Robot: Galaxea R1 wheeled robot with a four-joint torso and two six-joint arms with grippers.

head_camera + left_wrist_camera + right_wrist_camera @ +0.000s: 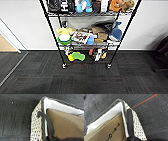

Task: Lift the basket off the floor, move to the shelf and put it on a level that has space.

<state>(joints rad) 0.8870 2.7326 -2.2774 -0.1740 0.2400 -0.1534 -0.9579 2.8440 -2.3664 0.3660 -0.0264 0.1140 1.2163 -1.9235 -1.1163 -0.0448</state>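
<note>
Facing the shelf (86,35), I see its tiers crowded with goods and its wheels on the floor (82,80) just ahead. The basket (36,125) hangs between my two arms, one wrist at each short end, so its long axis appears to run from my left side to my right, across my line of approach. At the left wrist, a dark handle (48,122) loops up from the dotted end wall toward my claw; the carpet lies well below, so I judge the basket to be off the ground. At the right wrist, the matching handle (129,122) rises the same way beside the white lining. A brown box (109,130) sits inside the basket. Each handle runs into the dark mass of my wrist, and the basket hangs by its handles, so both claws must be clamped. Both arms seem equally near the load. The relation that matters: shelf straight ahead, basket broadside to it.
</note>
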